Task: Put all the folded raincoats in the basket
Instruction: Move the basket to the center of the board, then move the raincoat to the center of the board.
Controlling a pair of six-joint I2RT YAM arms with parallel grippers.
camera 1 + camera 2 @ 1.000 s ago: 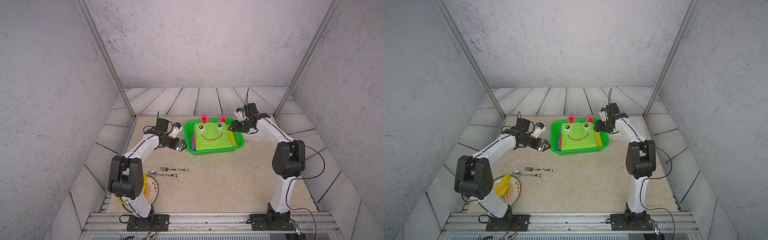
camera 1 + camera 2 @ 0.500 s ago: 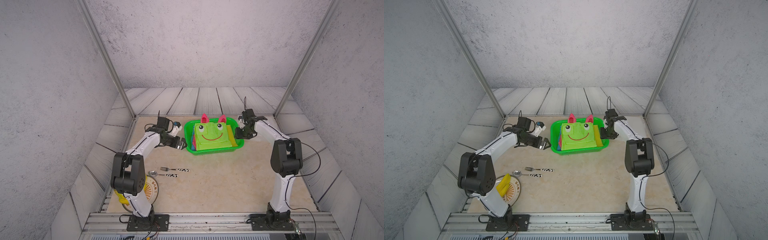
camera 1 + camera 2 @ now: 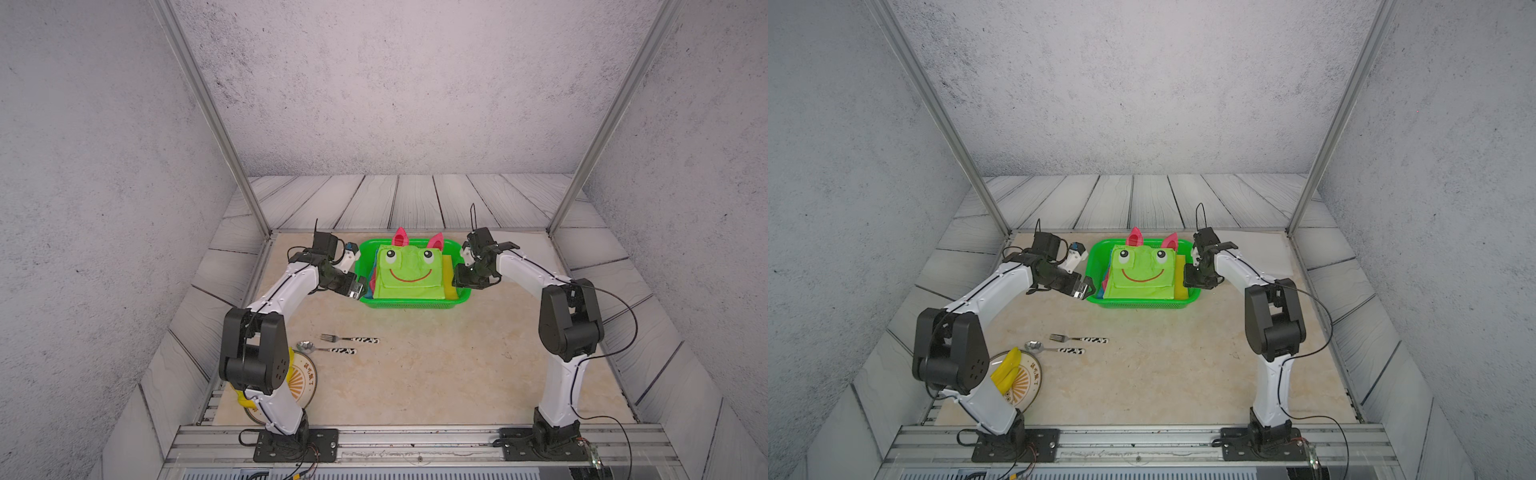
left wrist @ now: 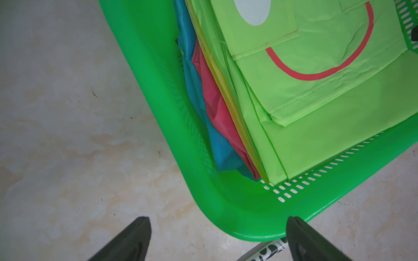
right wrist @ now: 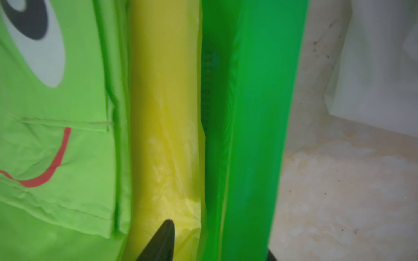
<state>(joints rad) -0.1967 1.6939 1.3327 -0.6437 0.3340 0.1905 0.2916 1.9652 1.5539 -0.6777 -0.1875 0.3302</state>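
Right gripper has slid down the frame, from the upper right corner of the basket to the middle of its right rim; the left gripper has stayed at the left rim.

The folded raincoat lies frog-face up inside the basket, at centre frame in both top views. In the right wrist view the right jaws stand apart, one fingertip over the yellow fold and the other just outside the rim, clamping nothing. In the left wrist view the left fingers are spread wide, with the basket's corner showing between them. A fork and a spoon lie lower left of the basket, well apart from it.
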